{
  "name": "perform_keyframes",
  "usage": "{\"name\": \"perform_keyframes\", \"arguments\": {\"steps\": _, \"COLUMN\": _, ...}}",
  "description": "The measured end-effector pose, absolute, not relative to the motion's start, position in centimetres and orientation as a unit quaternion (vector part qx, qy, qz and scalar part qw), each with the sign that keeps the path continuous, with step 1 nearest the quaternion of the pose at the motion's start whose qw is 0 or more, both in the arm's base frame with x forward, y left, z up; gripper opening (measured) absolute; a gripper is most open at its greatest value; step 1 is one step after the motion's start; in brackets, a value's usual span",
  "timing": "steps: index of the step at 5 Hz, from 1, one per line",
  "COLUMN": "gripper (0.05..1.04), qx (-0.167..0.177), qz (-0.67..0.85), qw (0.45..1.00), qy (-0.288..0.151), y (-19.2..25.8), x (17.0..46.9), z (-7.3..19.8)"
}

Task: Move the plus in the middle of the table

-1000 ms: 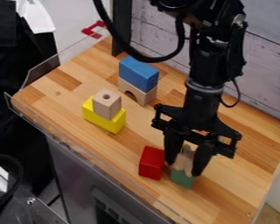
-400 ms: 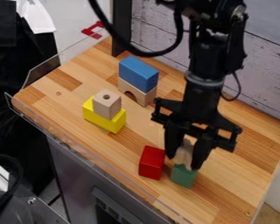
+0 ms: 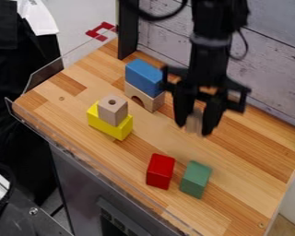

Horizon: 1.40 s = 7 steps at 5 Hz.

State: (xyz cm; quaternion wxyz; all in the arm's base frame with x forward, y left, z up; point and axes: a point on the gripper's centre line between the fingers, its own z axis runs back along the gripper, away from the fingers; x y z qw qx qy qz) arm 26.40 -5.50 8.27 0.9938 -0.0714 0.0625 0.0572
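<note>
Yellow block [image 3: 110, 124] with a notch: it lies on the wooden surface [image 3: 255, 173], to the view's left of the black two-finger gripper [image 3: 193, 129], and carries a brown wooden cube with a round hole [image 3: 112, 110]; both have kept their place.
Blue block [image 3: 145, 77]: it rests on a wooden arch block [image 3: 142, 96], beside the gripper on its left in the view, also not moved.
Red block [image 3: 160, 171]: it stands below the gripper in the view, a little to the left, same as before.
Green block [image 3: 195, 179]: it is lower in the view than the gripper; the wooden piece, which was just above it, has now left it, so the two are apart.
Gripper: it is closed around the piece; it has risen and gone toward the back wall.
Pale wooden plus [image 3: 194, 121]: it hangs between the fingertips, its shape blurred. The lifting seems to be done, I think; what remains is to lower it at the middle of the surface and to release it, without knocking the arch block.
</note>
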Motion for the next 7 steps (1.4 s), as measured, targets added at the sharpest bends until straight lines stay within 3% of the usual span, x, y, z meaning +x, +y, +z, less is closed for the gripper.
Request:
{"name": "perform_keyframes", "arguments": {"steps": 1, "gripper": 0.443, "qx": -0.071, "qz": 0.059, "qw": 0.994, "qy": 0.064, "y": -4.3, "x": 27.9, "z": 8.3}}
{"name": "perform_keyframes", "arguments": {"steps": 3, "gripper": 0.443, "qx": -0.069, "qz": 0.035, "qw": 0.992, "qy": 0.103, "y": -4.4, "x": 29.1, "z": 5.6}}
{"name": "perform_keyframes", "arguments": {"steps": 4, "gripper": 0.443, "qx": -0.065, "qz": 0.026, "qw": 0.993, "qy": 0.092, "y": -4.6, "x": 29.4, "z": 5.6}}
{"name": "perform_keyframes", "arguments": {"steps": 6, "gripper": 0.443, "qx": -0.052, "qz": 0.032, "qw": 0.996, "qy": 0.062, "y": -5.3, "x": 29.1, "z": 2.9}}
{"name": "perform_keyframes", "arguments": {"steps": 7, "gripper": 0.443, "qx": -0.026, "qz": 0.036, "qw": 0.998, "qy": 0.051, "y": -6.0, "x": 29.5, "z": 1.4}}
